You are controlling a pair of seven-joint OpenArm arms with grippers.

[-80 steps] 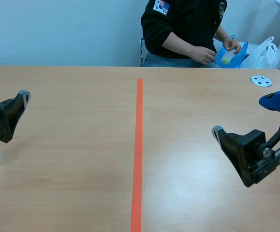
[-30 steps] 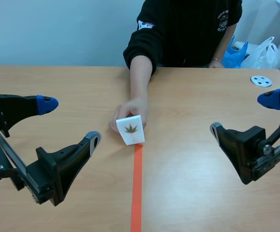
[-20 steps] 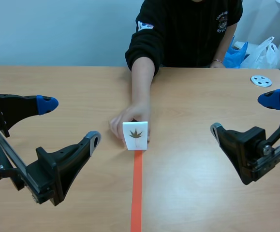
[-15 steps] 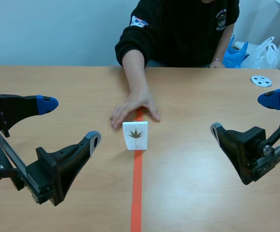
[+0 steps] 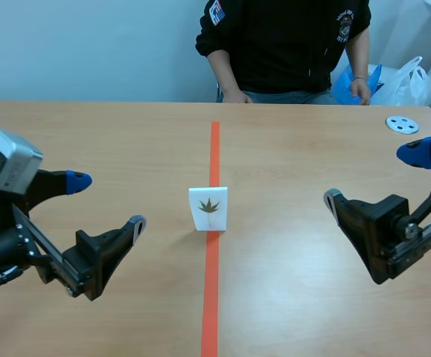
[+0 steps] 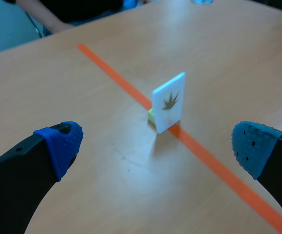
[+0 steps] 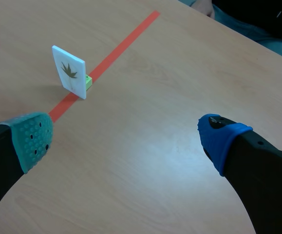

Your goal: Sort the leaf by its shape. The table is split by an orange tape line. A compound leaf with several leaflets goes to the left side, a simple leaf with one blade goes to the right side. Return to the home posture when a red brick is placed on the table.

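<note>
A thin, rigid white card [image 5: 208, 209] stands upright on the orange tape line [image 5: 211, 297] near the middle of the light wood-grain surface [image 5: 312, 149]. Its flat rectangular face carries a small olive-brown leaf print with several narrow, pointed leaflets fanning out from one short stem. The wrist views show a small lime-green block [image 7: 88, 81] behind the card's base, touching it.

The left end effector [image 5: 109, 201] hovers low over the left half of the surface with its thick black fingers spread wide and nothing between them. Each finger ends in a soft dotted blue pad. The card is ahead of this end effector, roughly in line with the gap between the fingers and clearly apart from both pads. In the scene view it stands to the right of the nearer fingertip.

The right end effector [image 5: 373, 177] hangs over the right half, also spread wide and holding nothing. One of its dotted pads is grey-green and the other is blue. From its wrist camera the card [image 7: 68, 72] stands ahead and off toward the grey-green pad's side, well apart from the fingers.

A person in a black top [image 5: 282, 44] sits across the far edge with both hands off the surface. A flat white disc with small holes [image 5: 402, 124] lies near the far right corner. Crinkled blue and white plastic bags [image 5: 412, 78] sit beyond that corner.
</note>
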